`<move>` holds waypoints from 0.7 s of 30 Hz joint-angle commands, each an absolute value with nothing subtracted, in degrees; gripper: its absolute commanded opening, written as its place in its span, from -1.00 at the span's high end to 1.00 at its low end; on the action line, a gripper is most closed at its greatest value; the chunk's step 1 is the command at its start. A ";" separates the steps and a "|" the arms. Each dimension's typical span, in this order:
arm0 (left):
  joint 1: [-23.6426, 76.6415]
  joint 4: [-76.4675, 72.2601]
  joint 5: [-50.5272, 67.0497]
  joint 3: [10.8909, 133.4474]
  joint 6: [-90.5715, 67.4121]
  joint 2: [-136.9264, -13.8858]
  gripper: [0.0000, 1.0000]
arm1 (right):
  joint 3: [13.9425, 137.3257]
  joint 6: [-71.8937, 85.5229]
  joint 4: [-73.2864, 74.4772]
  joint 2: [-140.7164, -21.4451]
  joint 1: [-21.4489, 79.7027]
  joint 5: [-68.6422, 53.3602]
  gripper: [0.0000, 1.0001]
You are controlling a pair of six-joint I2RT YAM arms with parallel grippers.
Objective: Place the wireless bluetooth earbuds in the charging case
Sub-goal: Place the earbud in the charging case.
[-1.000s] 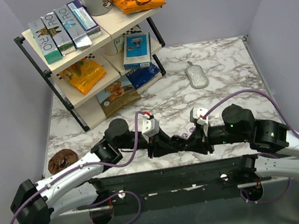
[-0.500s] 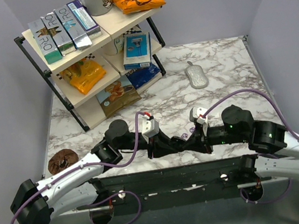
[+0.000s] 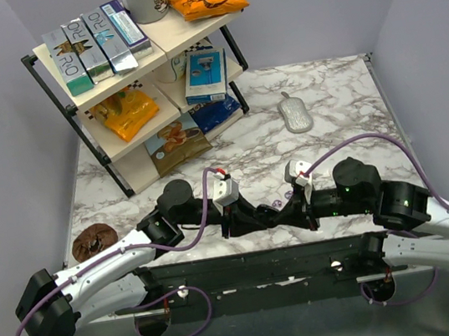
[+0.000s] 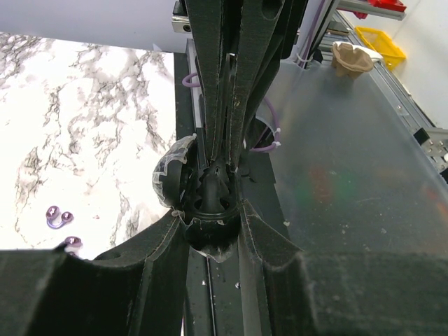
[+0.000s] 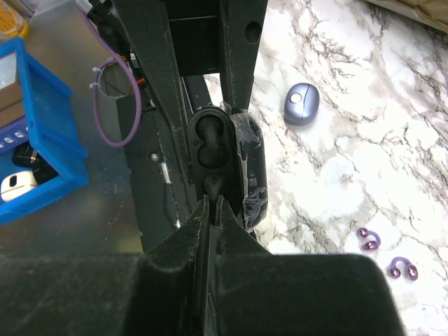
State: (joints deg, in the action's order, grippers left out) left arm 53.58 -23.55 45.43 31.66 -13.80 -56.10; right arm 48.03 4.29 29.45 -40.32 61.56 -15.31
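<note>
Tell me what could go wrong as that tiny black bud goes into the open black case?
The right jaws seem to pinch the black earbud by its very end, so it may twist and miss the hollow in the black case. The left jaws hold that case over the near edge of the table; a hard push could tilt it, and a dropped earbud might fall off.

White-and-black arms [image 3: 97, 276] carry purple cables [image 3: 204, 217], with left pincer [image 4: 213, 210] and right pincer [image 5: 212, 204] black.
</note>
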 commanded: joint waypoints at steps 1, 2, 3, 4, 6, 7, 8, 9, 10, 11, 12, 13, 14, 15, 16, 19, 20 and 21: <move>53.88 -27.16 44.39 31.46 -13.54 -55.20 1.00 | 47.11 4.22 26.28 -40.17 61.96 -17.75 0.80; 53.88 -27.16 44.30 31.46 -13.54 -55.37 1.00 | 47.20 4.22 26.28 -39.99 61.96 -18.10 0.81; 53.88 -27.25 44.21 31.46 -13.54 -55.37 1.00 | 47.20 4.13 26.11 -39.90 61.96 -18.28 0.82; 53.88 -27.33 44.12 31.38 -13.36 -55.46 1.00 | 47.28 4.13 26.19 -39.73 61.96 -18.19 0.84; 53.88 -27.51 44.12 31.38 -13.36 -55.63 1.00 | 47.46 4.13 26.10 -39.29 61.96 -18.19 0.88; 53.88 -27.60 44.12 31.38 -13.36 -55.72 1.00 | 47.46 4.22 26.19 -39.11 61.96 -18.11 0.93; 53.88 -27.60 44.12 31.29 -13.45 -55.90 1.00 | 47.55 4.22 26.19 -39.02 61.96 -18.11 0.95; 53.88 -27.77 44.03 31.38 -13.45 -55.99 1.00 | 47.64 4.13 26.19 -38.85 62.05 -18.11 0.97; 53.88 -27.86 44.03 31.29 -13.45 -55.99 1.00 | 47.64 4.22 26.19 -38.93 61.96 -18.02 0.99; 53.88 -27.86 44.12 31.38 -13.53 -56.16 1.00 | 47.64 4.13 26.37 -38.94 61.96 -17.93 0.99; 53.88 -27.95 44.12 31.38 -13.45 -56.16 1.00 | 47.64 4.22 26.37 -38.76 61.96 -17.67 0.99; 53.88 -27.95 44.12 31.29 -13.45 -56.16 1.00 | 47.55 4.22 26.37 -38.50 61.96 -17.49 0.99; 53.88 -27.95 44.21 31.29 -13.53 -56.16 1.00 | 47.55 4.22 26.37 -38.24 61.96 -16.88 0.99; 53.88 -27.86 44.21 31.29 -13.54 -56.25 1.00 | 47.64 4.13 26.28 -37.97 61.96 -16.53 0.99; 53.88 -27.86 44.30 31.20 -13.45 -56.16 1.00 | 47.64 4.13 26.28 -37.45 61.88 -16.26 0.99; 53.88 -28.12 44.30 30.94 -13.71 -56.34 1.00 | 47.90 4.04 26.46 -37.00 61.96 -15.65 0.99; 53.88 -28.30 44.30 30.85 -13.80 -56.25 1.00 | 47.99 4.04 26.46 -36.91 61.96 -15.38 0.99; 53.88 -28.39 44.30 30.94 -13.80 -56.34 1.00 | 47.99 3.96 26.63 -36.83 61.88 -15.12 0.99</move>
State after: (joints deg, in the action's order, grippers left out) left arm 53.74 -26.04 45.41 31.66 -14.00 -56.10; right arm 48.03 4.08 29.17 -37.80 61.56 -15.81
